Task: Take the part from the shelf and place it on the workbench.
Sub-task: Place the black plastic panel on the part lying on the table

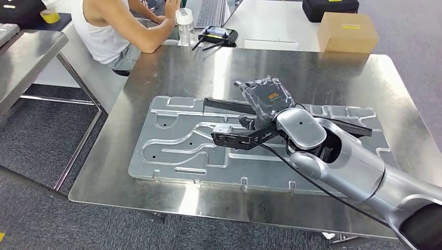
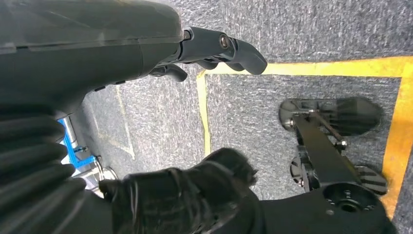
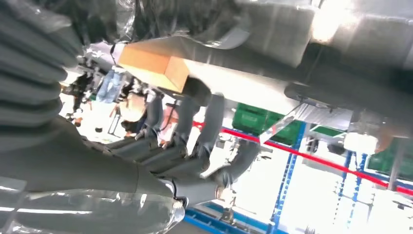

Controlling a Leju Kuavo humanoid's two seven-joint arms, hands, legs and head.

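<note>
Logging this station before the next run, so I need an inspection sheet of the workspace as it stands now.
Surface: steel workbench, shiny, with glare.
Job's things: large stamped metal part lies flat on the workbench; a black bar lies across it.
Clutter: cardboard box, black case, water bottle and black controller on the white table behind.
Hands: right hand over the part, grip cannot be told; left hand hangs over the floor, holding nothing.
Cables: thin black cable runs along the right arm.
Surroundings: person seated at the far table; grey carpet with yellow floor tape.
</note>
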